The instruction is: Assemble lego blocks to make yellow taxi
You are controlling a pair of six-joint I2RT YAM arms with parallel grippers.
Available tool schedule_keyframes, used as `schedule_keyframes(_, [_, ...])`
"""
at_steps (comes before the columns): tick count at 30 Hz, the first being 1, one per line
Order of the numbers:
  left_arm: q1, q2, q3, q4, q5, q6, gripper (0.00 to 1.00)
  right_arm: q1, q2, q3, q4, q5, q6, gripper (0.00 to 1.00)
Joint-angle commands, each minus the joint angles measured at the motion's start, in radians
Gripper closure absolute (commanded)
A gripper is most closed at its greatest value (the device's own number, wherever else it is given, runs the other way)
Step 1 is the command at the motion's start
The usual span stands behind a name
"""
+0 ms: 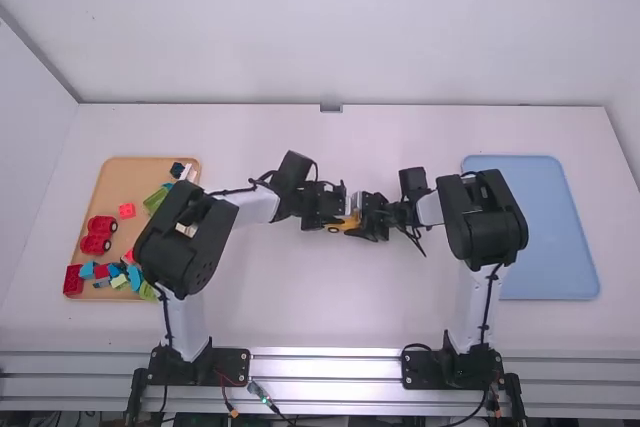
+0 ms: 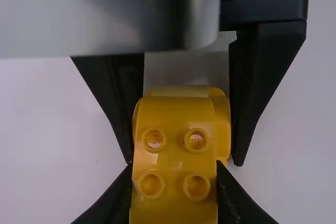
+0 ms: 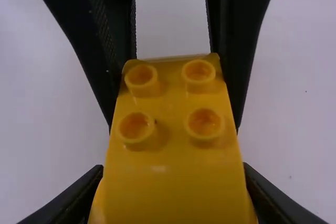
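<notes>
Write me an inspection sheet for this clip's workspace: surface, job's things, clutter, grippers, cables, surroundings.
Surface: white table, with small dark specks.
Job's things: yellow build with studs and a wheel, between the two grippers.
Clutter: coloured blocks mixed in the tan tray at the left; blue tray at the right.
Grippers: left gripper and right gripper both have their fingers closed on the build.
Cables: black ones run along both arms; a loose-looking loop hangs by the right gripper; more at the bases.
Surroundings: pale wall behind the table, metal rail along the arms' bases.
</notes>
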Motion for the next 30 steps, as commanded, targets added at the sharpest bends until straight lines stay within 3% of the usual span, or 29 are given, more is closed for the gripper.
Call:
schedule_keyframes(1, [-0.025,0.138,-0.052,-0.061,-0.171,-0.003,0.74,0.027,0.018,-0.01,-0.009,0.037,-0.013,0.62])
schedule_keyframes(7, [-0.025,0.138,-0.005,-0.137,-0.171,0.001,0.75,0.028,0.018,-0.011,-0.009,0.037,-0.013,0.62])
schedule_keyframes(8, [-0.02,0.138,0.012,-0.16,-0.17,0.001,0.89,0.027,0.018,-0.011,-0.009,0.037,-0.014,0.62])
schedule_keyframes(11, [-0.021,0.14,0.046,-0.231,-0.171,0.003,0.98,0.027,0.018,-0.011,-0.009,0.037,-0.014,0.62])
schedule_keyframes(22, [-0.017,0.205,0.08,-0.253,-0.168,0.024,0.98,0.027,0.018,-0.011,-0.01,0.037,-0.013,0.62])
schedule_keyframes(25, [-0.024,0.205,0.087,-0.258,-0.171,0.024,0.77,0.027,0.018,-0.01,-0.009,0.037,-0.013,0.61])
schedule_keyframes(30, [-0.025,0.205,0.087,-0.246,-0.159,0.023,0.76,0.027,0.018,-0.011,-0.009,0.037,-0.013,0.62])
